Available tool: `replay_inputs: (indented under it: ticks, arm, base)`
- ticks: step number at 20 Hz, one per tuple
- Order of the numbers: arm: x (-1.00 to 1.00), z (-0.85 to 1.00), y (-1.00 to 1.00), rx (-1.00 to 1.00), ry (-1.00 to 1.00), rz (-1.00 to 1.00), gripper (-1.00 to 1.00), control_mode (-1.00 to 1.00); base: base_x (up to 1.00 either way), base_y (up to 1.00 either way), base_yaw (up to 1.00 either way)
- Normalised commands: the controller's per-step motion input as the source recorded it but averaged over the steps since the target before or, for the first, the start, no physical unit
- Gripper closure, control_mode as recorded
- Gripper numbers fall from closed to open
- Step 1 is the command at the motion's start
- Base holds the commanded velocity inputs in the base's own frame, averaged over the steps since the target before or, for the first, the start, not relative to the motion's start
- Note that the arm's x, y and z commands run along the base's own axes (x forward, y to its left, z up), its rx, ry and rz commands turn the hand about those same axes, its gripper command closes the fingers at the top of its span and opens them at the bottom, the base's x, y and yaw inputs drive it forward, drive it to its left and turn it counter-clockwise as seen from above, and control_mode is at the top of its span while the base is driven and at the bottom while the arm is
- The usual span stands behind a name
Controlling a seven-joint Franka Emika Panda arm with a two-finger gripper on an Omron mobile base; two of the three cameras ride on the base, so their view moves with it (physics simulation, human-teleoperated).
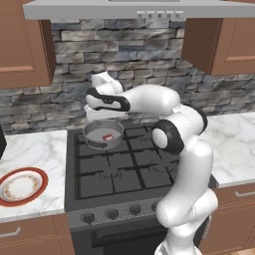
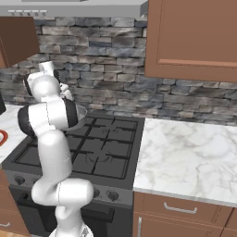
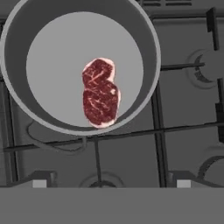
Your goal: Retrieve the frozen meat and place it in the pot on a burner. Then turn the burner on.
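The grey pot (image 1: 94, 134) stands on the stove's rear-left burner. In the hand view I look straight down into the pot (image 3: 52, 26), where the frozen meat (image 3: 100, 92), a dark-red marbled slab, lies flat on its floor. From the left base the frozen meat (image 1: 107, 136) is a small red patch inside the pot. My gripper (image 1: 95, 114) hovers well above the pot's near rim, open and holding nothing. Its two fingertips (image 3: 40, 182) stand wide apart at the bottom of the hand view, and the gripper (image 3: 111, 183) is clear of the meat.
The black gas stove (image 1: 124, 169) has a row of knobs (image 1: 112, 214) along its front. A white plate with an orange-red rim (image 1: 21, 185) sits on the left marble counter. Bare marble counter (image 2: 185, 152) lies right of the stove. A range hood (image 1: 129, 9) hangs overhead.
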Motion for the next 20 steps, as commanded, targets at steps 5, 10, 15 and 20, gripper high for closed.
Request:
replay_inputs:
  ticks: [5,10,15,20]
  arm:
    - [-0.85,0.35,-0.05,0.15,0.00,-0.14,-1.00,-1.00]
    - [-0.86,0.22,-0.12,0.09,0.00,-0.25,-1.00,-1.00]
    - [-0.56,0.47,-0.06,0.01,0.02,-0.14,-1.00,-1.00]
    - [-0.53,0.65,0.00,0.00,0.03,-0.04,-1.00,-1.00]
  base:
    - [0.00,0.00,0.00]
    - [0.00,0.00,0.00]
    - [0.00,0.00,0.00]
    - [0.00,0.00,0.00]
